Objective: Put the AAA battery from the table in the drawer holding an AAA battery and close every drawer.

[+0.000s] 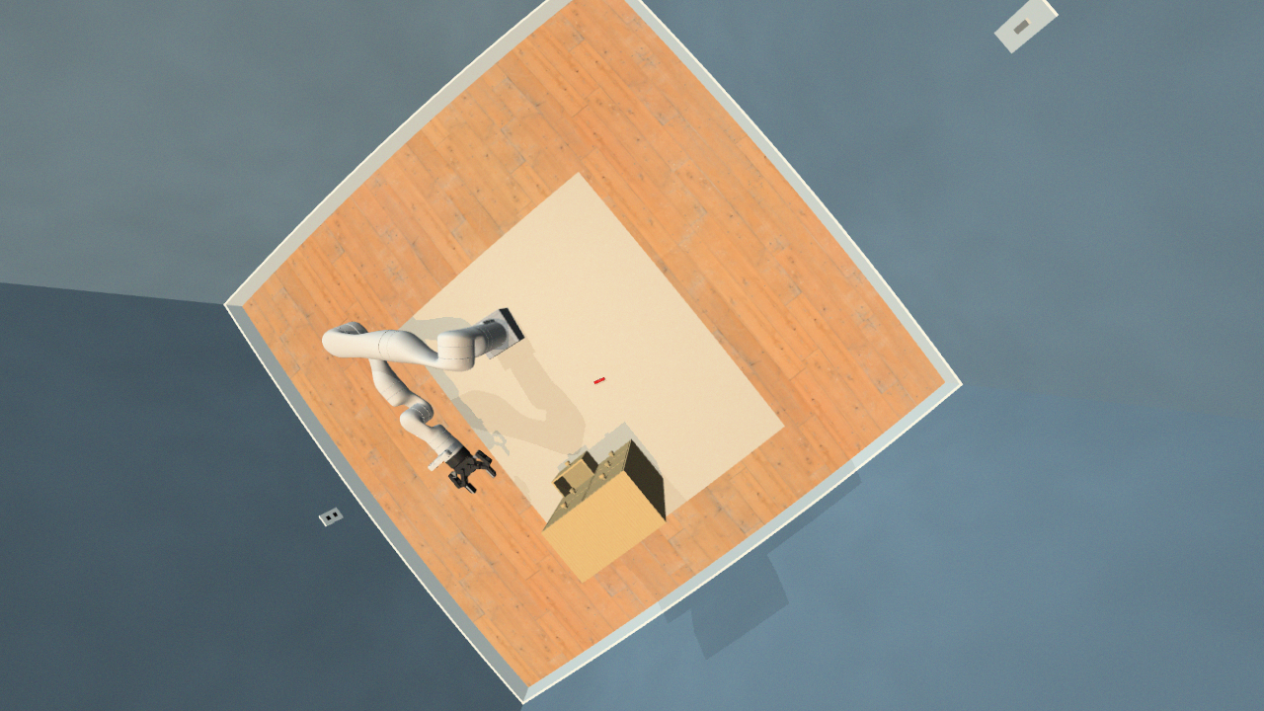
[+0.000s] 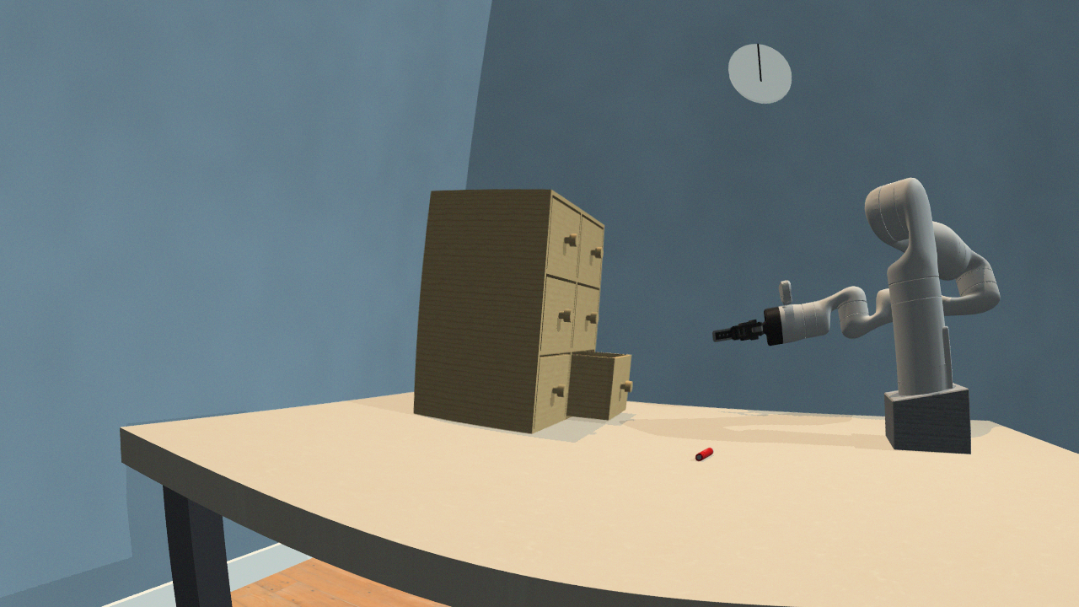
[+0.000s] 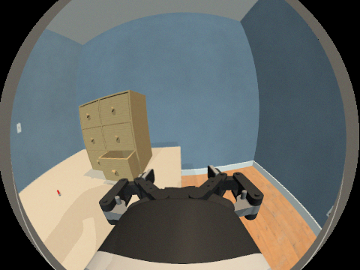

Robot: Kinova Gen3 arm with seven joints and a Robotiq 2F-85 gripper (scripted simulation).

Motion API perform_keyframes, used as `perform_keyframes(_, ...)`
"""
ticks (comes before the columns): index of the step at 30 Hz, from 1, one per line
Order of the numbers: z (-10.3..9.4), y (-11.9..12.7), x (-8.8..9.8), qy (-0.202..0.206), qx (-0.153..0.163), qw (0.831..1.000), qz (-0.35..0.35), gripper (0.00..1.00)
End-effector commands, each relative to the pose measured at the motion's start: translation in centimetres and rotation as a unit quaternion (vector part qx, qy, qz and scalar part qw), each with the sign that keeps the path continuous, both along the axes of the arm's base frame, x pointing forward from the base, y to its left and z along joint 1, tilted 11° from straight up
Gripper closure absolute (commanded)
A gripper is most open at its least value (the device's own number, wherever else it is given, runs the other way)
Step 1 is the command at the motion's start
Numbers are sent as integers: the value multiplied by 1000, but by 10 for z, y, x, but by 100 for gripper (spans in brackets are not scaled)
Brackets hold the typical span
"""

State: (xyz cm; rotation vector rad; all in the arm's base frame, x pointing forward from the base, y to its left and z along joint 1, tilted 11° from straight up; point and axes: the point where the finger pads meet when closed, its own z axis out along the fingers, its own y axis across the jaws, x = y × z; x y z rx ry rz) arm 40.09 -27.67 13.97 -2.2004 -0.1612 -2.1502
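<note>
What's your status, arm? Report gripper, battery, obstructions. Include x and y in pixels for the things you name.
Gripper (image 1: 483, 478) (image 2: 715, 335) (image 3: 181, 173) open, empty. Red battery (image 1: 598, 380) (image 2: 705, 454) (image 3: 58, 193) lying on table. One bottom drawer (image 1: 575, 474) (image 2: 620, 386) (image 3: 117, 169) pulled out; its contents unreadable. Nothing seen blocking battery from above.

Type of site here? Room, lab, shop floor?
Probably a plain room set up as a robot test space: blue walls, a wood-plank floor, and an arm mounted on a table beside a small chest.

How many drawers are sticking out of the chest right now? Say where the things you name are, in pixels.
1: the open drawer (image 1: 576, 472) (image 2: 593, 385) (image 3: 118, 169), in the bottom row, on the right in the wrist view. The other five fronts look pushed in; none is fully hidden.
</note>
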Motion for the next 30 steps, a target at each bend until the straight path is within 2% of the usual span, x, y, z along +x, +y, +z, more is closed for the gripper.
perform_keyframes(1,-2,0,0,-8,2,1000,-1,0)
perform_keyframes(9,-2,1,1,-11,1,1000,-1,0)
perform_keyframes(10,-2,0,1,-10,1,1000,-1,100)
perform_keyframes(30,-2,0,1,-10,0,1000,-1,100)
